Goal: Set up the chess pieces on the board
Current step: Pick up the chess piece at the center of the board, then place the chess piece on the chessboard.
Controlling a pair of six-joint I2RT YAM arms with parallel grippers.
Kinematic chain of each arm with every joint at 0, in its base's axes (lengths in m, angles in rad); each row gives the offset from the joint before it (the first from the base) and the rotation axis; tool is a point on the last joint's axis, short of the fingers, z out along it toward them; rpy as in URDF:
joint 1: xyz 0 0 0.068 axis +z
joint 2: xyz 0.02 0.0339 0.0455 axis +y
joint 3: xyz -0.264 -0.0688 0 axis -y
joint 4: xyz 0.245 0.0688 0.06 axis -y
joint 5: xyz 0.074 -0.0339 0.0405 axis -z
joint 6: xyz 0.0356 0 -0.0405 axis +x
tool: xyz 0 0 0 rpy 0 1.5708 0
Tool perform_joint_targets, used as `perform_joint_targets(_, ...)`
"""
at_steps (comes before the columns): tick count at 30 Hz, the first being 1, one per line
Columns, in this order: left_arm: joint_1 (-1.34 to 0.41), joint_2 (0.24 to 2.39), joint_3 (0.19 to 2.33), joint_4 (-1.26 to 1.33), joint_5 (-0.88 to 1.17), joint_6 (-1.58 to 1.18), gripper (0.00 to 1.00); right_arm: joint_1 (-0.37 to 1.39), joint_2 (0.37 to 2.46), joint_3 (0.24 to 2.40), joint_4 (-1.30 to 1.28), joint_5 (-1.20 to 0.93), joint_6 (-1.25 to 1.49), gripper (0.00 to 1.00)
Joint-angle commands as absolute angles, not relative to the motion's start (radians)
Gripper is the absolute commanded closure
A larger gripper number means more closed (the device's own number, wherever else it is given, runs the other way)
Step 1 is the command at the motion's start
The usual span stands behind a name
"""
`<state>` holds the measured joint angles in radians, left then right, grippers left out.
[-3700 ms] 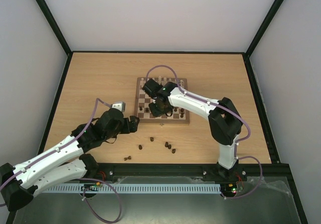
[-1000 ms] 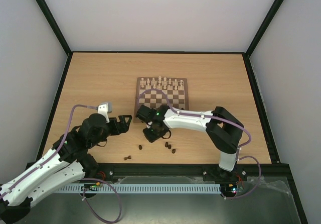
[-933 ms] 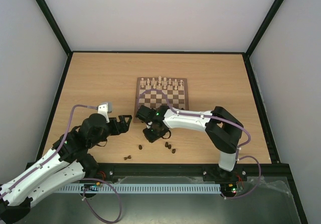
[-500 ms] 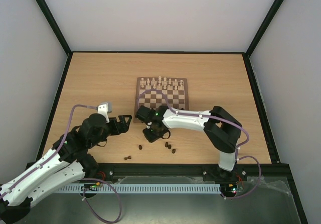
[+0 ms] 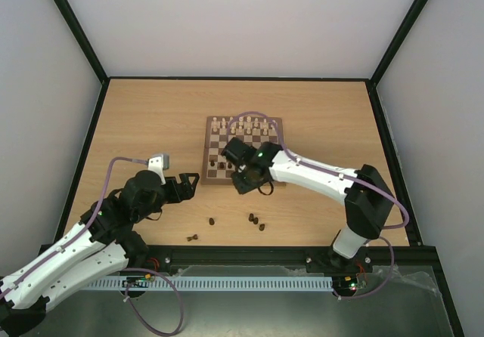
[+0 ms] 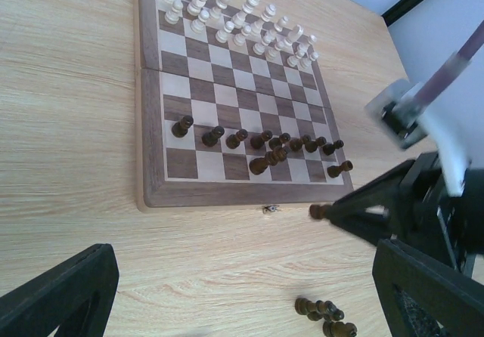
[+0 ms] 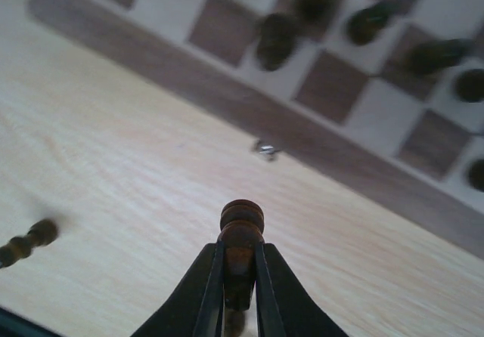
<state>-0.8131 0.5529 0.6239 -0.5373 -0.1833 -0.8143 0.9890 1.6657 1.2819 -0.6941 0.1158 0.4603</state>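
Mid-carry: holding 1 dark piece (image 7: 241, 227) in right tool (image 7: 240, 261), pinched narrow on its stem, above worktop (image 7: 113, 163) just off near edge of board (image 7: 227, 110). With left tool (image 6: 242, 265) spread wide and empty, off to left of board. Judged next: lift over border, pick a free near-row square, lower upright without nudging dark pawns (image 6: 249, 137) standing close by. Noted cream set (image 6: 234, 20) in 2 far rows, and several loose pieces (image 5: 255, 221) on worktop. Turned wood throughout, glossy, round-knobbed, narrow-waisted. Checkered board, thin border, small metal clasp (image 7: 265, 149) at near edge.
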Motion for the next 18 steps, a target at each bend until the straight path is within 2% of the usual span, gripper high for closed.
perform_joint_targets(1, -0.808, 0.565, 0.657, -0.535, -0.184, -0.795, 0.05, 0.907, 1.628, 1.298, -0.816, 0.189, 0.456, 0.88)
perform_joint_targets(7, -0.808, 0.585, 0.661, -0.526, -0.181, -0.782, 0.05, 0.814, 1.666, 1.326, -0.817, 0.192, 0.429, 0.87)
perform_joint_targets(18, -0.808, 0.593, 0.658, -0.525, -0.19, -0.775, 0.05, 0.762, 1.776, 1.351, -0.805, 0.204, 0.407, 0.87)
